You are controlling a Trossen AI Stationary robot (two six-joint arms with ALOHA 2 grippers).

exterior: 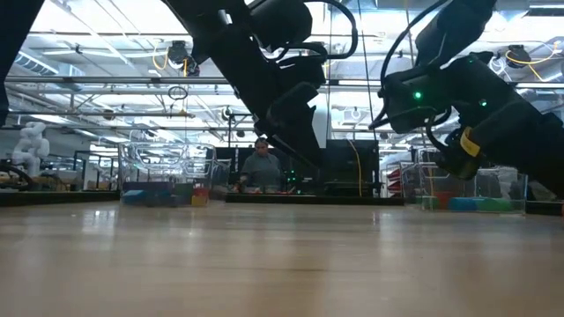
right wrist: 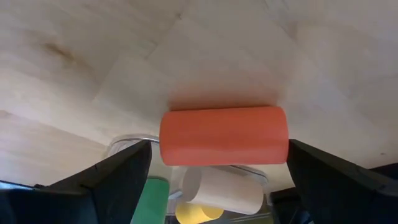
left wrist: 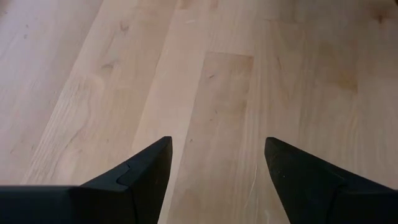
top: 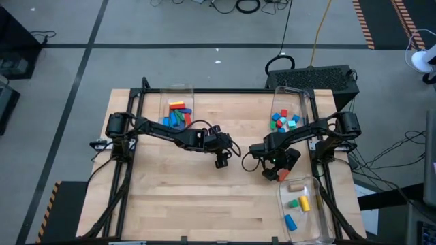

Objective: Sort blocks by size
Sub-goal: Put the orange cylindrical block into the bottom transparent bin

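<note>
The high view looked straight down on the table (top: 204,184); the low one sat level with it; wrist views hung close above its wood

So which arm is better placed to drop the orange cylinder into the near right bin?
Right. Its end effector is open around the orange cylinder just short of the bin holding other cylinders. The left end effector is open, empty, over bare table mid-board.

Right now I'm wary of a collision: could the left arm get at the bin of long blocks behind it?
Probably yes: the left gripper is open and empty, and the bin looks unobstructed.
</note>
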